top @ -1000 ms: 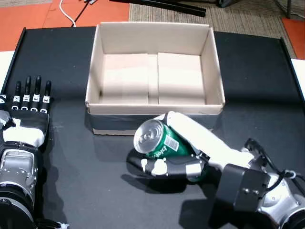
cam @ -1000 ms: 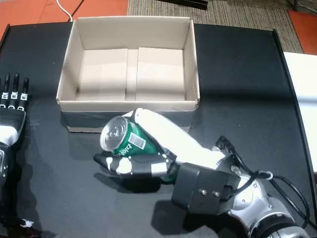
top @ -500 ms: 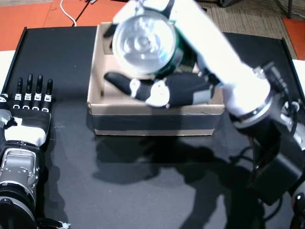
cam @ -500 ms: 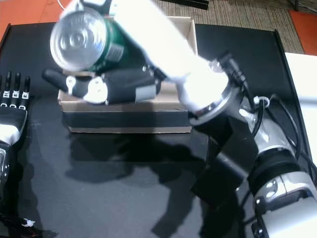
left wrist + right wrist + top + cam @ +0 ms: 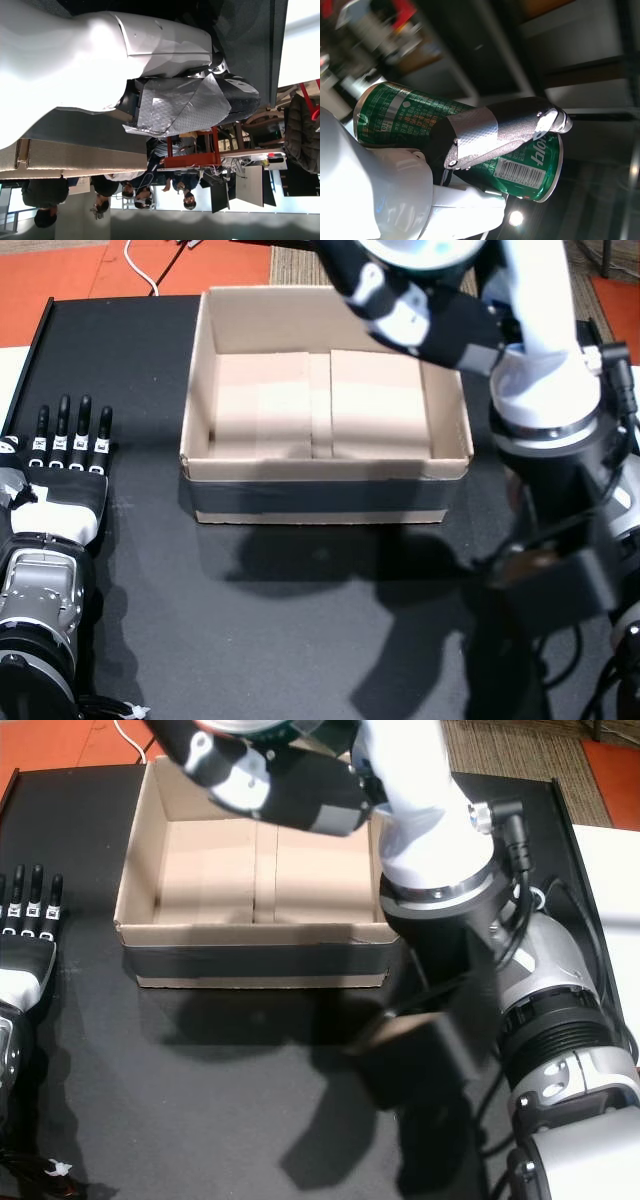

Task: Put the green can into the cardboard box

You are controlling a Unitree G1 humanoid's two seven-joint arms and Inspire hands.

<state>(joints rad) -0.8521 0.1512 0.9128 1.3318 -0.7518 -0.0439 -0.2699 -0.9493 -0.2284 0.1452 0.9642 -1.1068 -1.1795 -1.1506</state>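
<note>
Right hand (image 5: 420, 315): fingers wrapped around green can (image 5: 465, 142), raised high. Cardboard box (image 5: 325, 465): below the hand, empty, mouth up. Left hand (image 5: 62, 465): flat, fingers apart, idle, farther off.

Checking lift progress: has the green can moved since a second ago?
Yes. The green can left the table before the cardboard box, rising out of both head views.

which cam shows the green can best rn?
Right wrist view: the green can fills the frame, label and barcode readable, right hand wrapped around it. Both head views show only a sliver at the top edge; left wrist view shows none.
</note>
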